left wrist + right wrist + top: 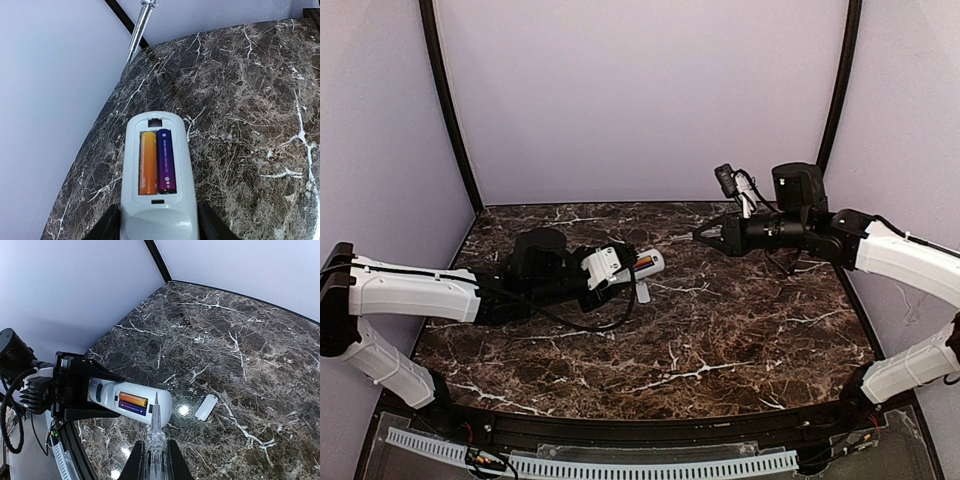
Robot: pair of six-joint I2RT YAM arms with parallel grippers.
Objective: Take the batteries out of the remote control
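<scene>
My left gripper (pixel 159 226) is shut on the white remote control (pixel 159 217) and holds it above the table, its open battery bay facing up. Two batteries lie side by side in the bay, an orange one (pixel 148 162) and a purple one (pixel 166 161). My right gripper (pixel 155 460) is shut on a clear pointed tool (pixel 155 425). In the right wrist view the tool's tip lies over the far end of the bay, beside the batteries (pixel 132 403). From above, the tool (pixel 682 239) is a short way right of the remote control (pixel 645 265).
A small flat white cover piece (pixel 206 407) lies on the dark marble table (pixel 720 340), just below the remote's far end (pixel 642 292). Pale walls and black corner posts (pixel 450 110) close in the back and sides.
</scene>
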